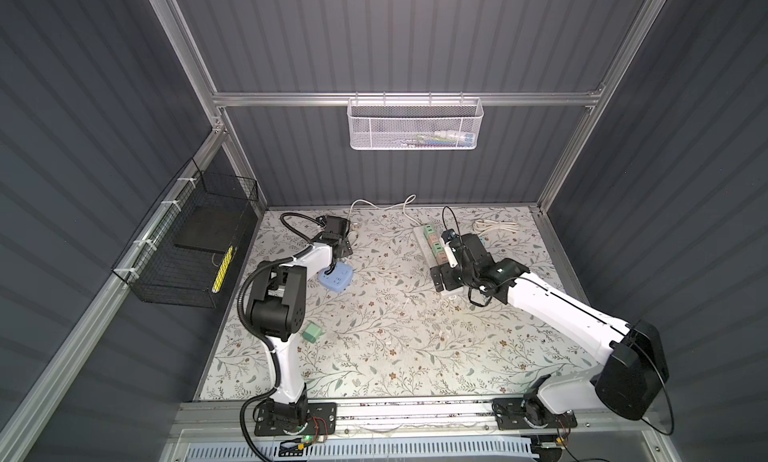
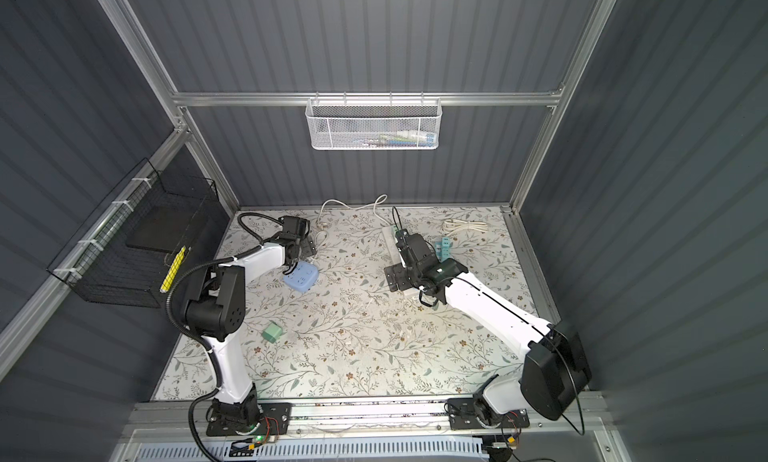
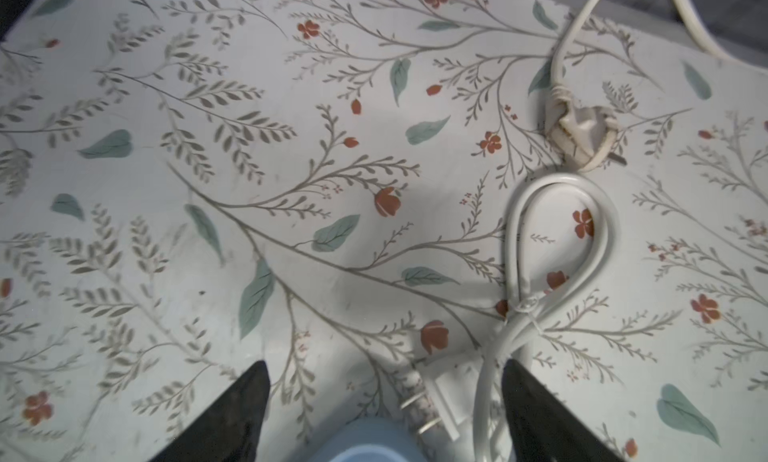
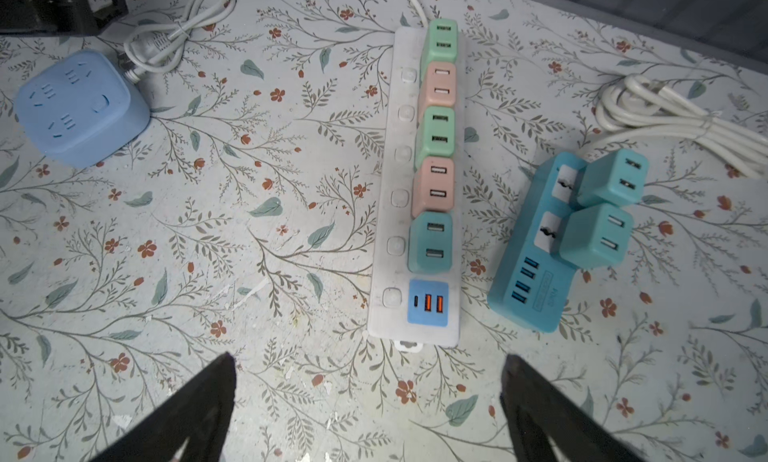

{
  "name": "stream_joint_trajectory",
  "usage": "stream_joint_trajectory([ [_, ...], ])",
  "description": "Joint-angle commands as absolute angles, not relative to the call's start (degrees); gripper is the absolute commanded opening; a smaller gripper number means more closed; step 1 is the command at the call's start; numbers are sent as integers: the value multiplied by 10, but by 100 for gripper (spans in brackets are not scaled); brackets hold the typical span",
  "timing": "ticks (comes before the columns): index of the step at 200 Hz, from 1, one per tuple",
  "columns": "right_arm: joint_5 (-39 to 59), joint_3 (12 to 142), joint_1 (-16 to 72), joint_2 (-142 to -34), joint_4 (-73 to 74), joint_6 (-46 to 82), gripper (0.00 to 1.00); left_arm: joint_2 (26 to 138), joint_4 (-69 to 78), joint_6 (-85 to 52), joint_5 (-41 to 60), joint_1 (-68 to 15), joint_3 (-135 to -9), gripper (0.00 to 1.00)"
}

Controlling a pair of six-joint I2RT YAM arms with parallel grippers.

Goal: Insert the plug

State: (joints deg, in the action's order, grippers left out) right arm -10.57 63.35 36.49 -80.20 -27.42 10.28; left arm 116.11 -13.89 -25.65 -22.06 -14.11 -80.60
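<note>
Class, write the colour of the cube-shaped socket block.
The socket block is light blue, clearest in the right wrist view.

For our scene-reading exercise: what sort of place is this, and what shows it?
Probably a robot test cell: two robot arms bolted to a rail, an aluminium frame with grey panel walls, and a power strip on the table.

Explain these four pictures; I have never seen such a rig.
Two white robot arms, left arm and right arm, stand at a flowered table. Two pictures look down from overhead; the other two come from a camera on each wrist. On the table lie a white power strip carrying five chargers, a teal power strip with two, a blue cube socket, a loose green charger and cords. The left gripper, open, hangs over a white plug beside the cube. The right gripper is open and empty.
</note>
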Motion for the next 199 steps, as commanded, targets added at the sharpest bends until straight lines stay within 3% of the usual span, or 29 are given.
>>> stream_joint_trajectory([
  [1,-88,608,367,-785,-272,115,99,1201,-182,-208,-199,-142,-863,82],
  [75,-89,589,367,-765,-268,119,99,1174,-127,-258,-148,-157,-737,70],
  [158,-111,604,366,-765,-283,114,99,1146,-51,-352,-150,-315,-659,67],
  [199,-125,598,366,-746,-286,119,99,1136,-22,-330,-115,-377,-657,67],
])
